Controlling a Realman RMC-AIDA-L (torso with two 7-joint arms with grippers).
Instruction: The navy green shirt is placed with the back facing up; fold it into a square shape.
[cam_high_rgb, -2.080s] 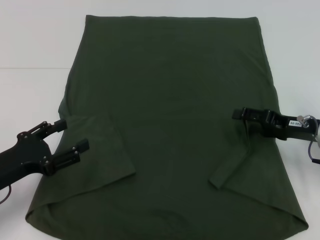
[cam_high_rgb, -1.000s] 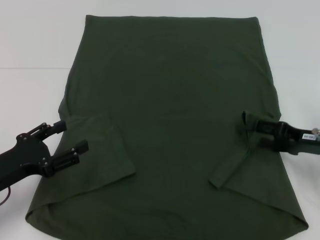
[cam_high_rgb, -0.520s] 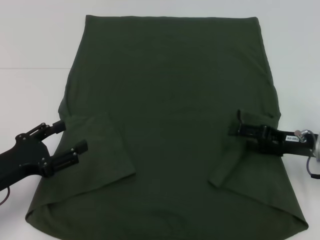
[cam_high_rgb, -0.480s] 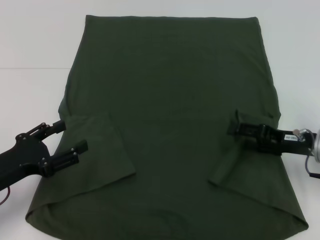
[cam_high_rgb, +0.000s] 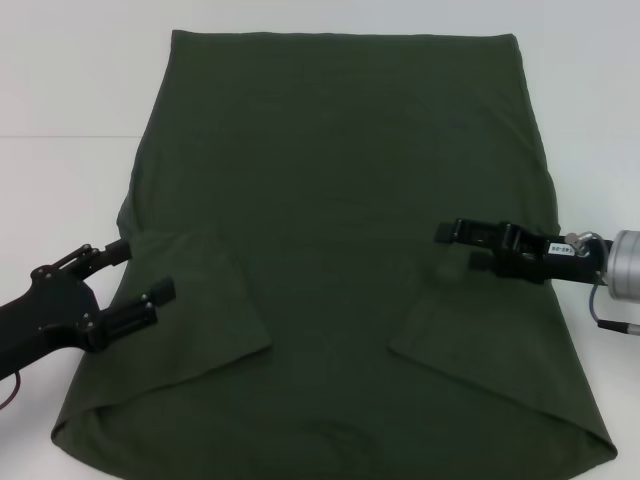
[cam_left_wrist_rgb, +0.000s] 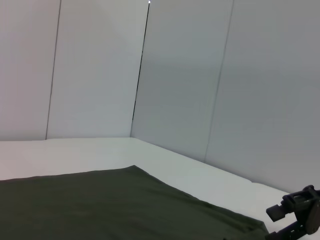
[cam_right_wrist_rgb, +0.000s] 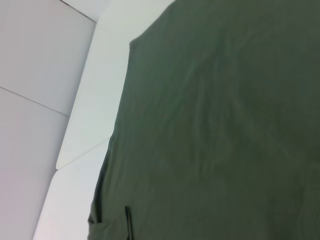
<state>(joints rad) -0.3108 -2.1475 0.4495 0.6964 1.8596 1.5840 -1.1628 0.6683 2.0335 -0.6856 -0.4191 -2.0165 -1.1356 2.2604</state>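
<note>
The navy green shirt (cam_high_rgb: 340, 190) lies flat, plain side up, and covers most of the white table; both sleeves are folded inward onto the body. In the head view my right gripper (cam_high_rgb: 458, 246) reaches in from the right over the folded right sleeve (cam_high_rgb: 470, 340) and is open above that sleeve's upper edge. My left gripper (cam_high_rgb: 143, 272) hovers above the shirt's left edge beside the folded left sleeve (cam_high_rgb: 195, 310), open, with nothing between its fingers. The shirt (cam_left_wrist_rgb: 100, 205) also shows in the left wrist view, and the shirt (cam_right_wrist_rgb: 215, 125) fills the right wrist view.
The white table (cam_high_rgb: 70, 90) shows as bare strips to the left and right of the shirt and beyond its far hem. In the left wrist view, grey wall panels (cam_left_wrist_rgb: 175, 75) stand behind the table, and the other arm's gripper (cam_left_wrist_rgb: 300, 215) shows far off.
My right gripper has moved toward the shirt's middle, and the folded flap is now wider. The left arm has not moved.
</note>
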